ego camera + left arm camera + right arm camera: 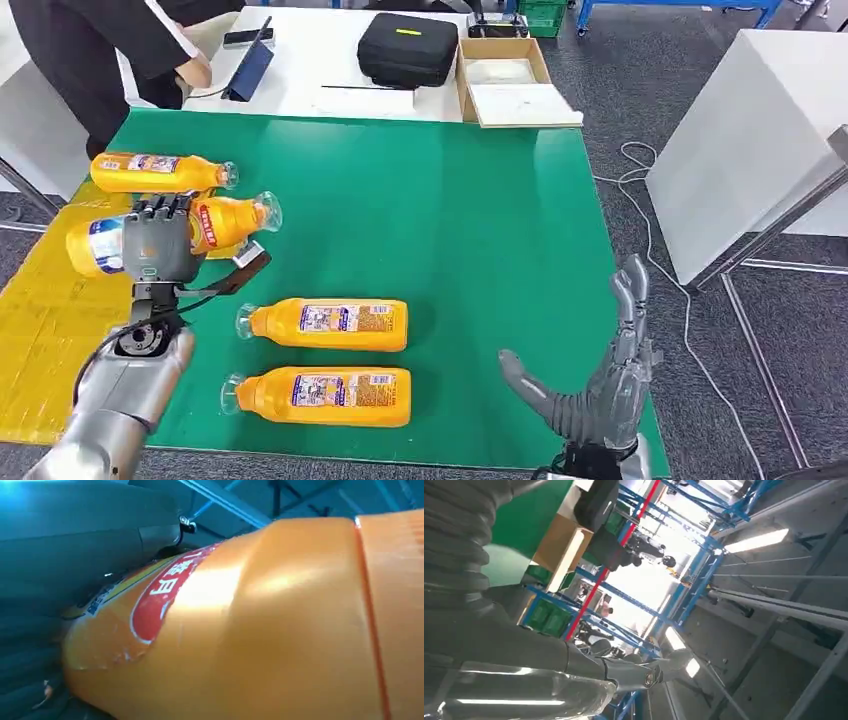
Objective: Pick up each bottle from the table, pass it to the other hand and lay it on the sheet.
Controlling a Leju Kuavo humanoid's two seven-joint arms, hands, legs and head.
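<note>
Fingers of left hand (157,243) clamp a bottle (232,220) at the sheet (40,320) edge, its red label visible at the wrist; right hand (598,385) spread, bare mat (480,220) ahead.

Orange bottles (330,324) with red-and-white labels, a green mat (450,220), a yellow sheet (40,330).

The bottle (280,630) in the left hand (158,243) carries a red oval label with white Chinese characters; one reads like "月", the rest are cut off or blurred. In the head view the same red label shows just beside the fingers, its print too small to read. The labels on the other bottles (330,324) near that hand are likewise unreadable.
</note>
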